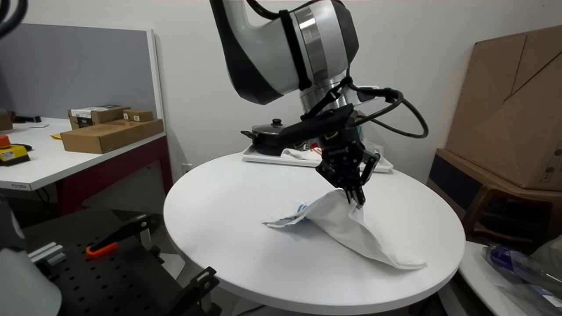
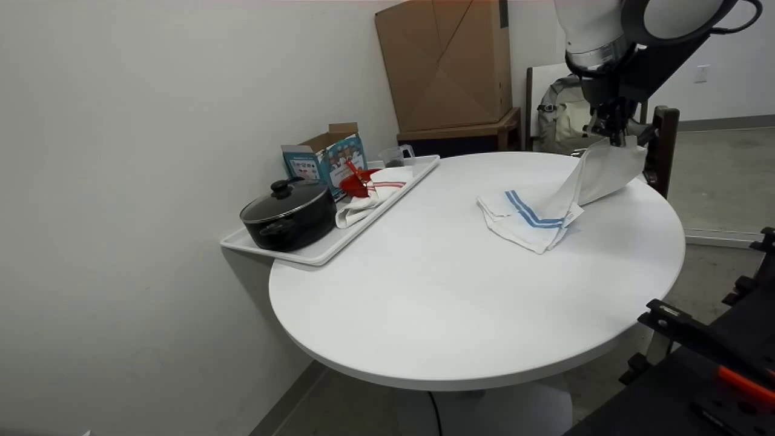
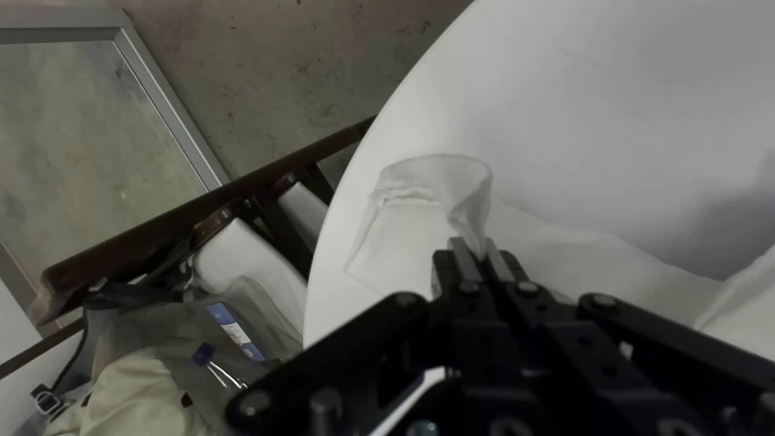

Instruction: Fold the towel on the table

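Observation:
The white towel with blue stripes lies partly on the round white table (image 1: 219, 219). It shows in both exterior views (image 1: 347, 224) (image 2: 527, 227). My gripper, seen in both exterior views (image 1: 354, 199) (image 2: 617, 139), is shut on the towel and lifts part of it off the table. In an exterior view the striped end lies folded flat, and the other part rises to the fingers. In the wrist view the gripper (image 3: 479, 249) pinches a bunched piece of the towel (image 3: 451, 172) between its fingertips. The exact pinched edge is partly hidden by the fingers.
A white tray (image 2: 330, 251) at the table's wall side holds a black pot (image 2: 289, 215), a blue box (image 2: 342, 157), a red bowl (image 2: 358, 181) and a red-striped cloth (image 2: 369, 203). A chair with a backpack (image 2: 563, 118) stands beside the table. A black perforated platform (image 1: 105, 272) is close by.

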